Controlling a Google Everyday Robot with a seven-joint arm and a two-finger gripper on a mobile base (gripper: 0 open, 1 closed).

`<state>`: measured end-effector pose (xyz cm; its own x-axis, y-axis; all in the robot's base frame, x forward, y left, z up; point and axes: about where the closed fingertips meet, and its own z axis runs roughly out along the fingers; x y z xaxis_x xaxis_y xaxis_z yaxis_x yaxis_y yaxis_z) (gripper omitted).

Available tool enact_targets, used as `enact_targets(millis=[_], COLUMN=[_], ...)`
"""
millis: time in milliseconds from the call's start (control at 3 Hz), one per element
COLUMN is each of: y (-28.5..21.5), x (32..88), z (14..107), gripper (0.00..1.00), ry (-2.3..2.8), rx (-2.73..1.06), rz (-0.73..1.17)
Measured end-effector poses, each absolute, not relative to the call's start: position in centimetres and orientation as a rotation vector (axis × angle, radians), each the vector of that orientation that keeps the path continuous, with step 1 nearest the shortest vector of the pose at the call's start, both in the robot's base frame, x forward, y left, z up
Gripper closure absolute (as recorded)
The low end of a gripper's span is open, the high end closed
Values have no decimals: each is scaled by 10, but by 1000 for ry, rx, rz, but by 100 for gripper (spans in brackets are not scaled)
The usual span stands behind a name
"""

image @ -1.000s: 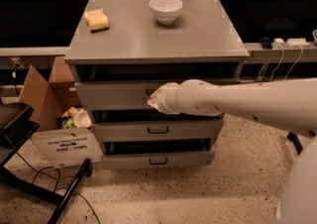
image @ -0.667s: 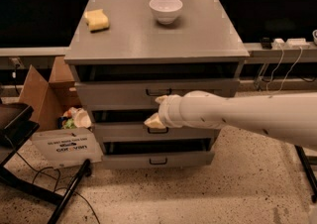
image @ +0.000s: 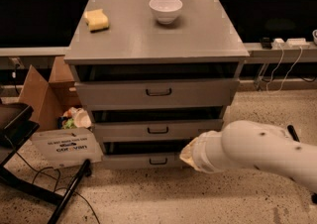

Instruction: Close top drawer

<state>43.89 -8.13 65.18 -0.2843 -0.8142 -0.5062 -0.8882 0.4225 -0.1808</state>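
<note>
- my gripper sits low at the front of the cabinet, over the right end of the bottom drawer; i cannot tell if it touches that front.
- whether it is parted or closed: cannot tell.
- top drawer sits directly under the cabinet top, with a dark gap above its front panel. its handle is well above my gripper, apart from it.
- on the cabinet top: white bowl, yellow sponge.
</note>
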Motion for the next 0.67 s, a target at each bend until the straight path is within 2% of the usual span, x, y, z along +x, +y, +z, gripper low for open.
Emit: enact_targets(millis=[333, 667], y=[-136, -170], x=[441, 477], z=[724, 776], gripper=[100, 81], ry=[2197, 2225], rx=[-1384, -1405], rz=[20, -91])
